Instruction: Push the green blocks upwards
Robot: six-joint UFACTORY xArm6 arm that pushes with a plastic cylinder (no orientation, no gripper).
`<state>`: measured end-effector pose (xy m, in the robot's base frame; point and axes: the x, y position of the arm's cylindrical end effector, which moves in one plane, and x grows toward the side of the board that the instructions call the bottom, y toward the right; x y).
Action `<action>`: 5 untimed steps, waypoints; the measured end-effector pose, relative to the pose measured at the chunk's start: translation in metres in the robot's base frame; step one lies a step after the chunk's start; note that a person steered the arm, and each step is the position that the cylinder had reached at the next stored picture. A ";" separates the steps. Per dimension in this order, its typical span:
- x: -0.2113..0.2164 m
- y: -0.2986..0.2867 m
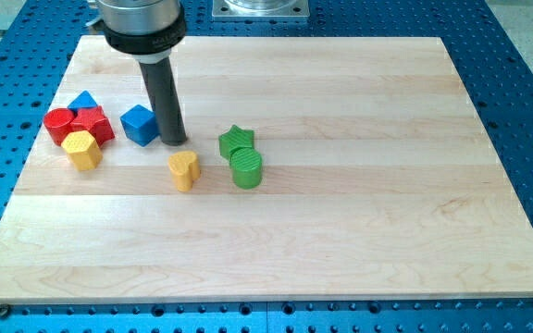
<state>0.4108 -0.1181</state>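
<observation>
A green star block (236,141) and a green round block (246,168) sit touching each other near the board's middle, the star above the round one. My tip (175,141) is down on the board to the left of the green star, about a block's width away. It stands right beside a blue cube (140,124) on its left, and just above a yellow heart block (184,170).
A cluster lies at the view's left: a red round block (59,123), a red block (92,123), a blue triangular block (83,100) and a yellow block (82,150). The wooden board (340,231) lies on a blue perforated table.
</observation>
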 end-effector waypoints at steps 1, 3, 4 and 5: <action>-0.003 -0.017; -0.018 0.056; -0.008 0.156; 0.070 0.169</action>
<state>0.4805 0.0508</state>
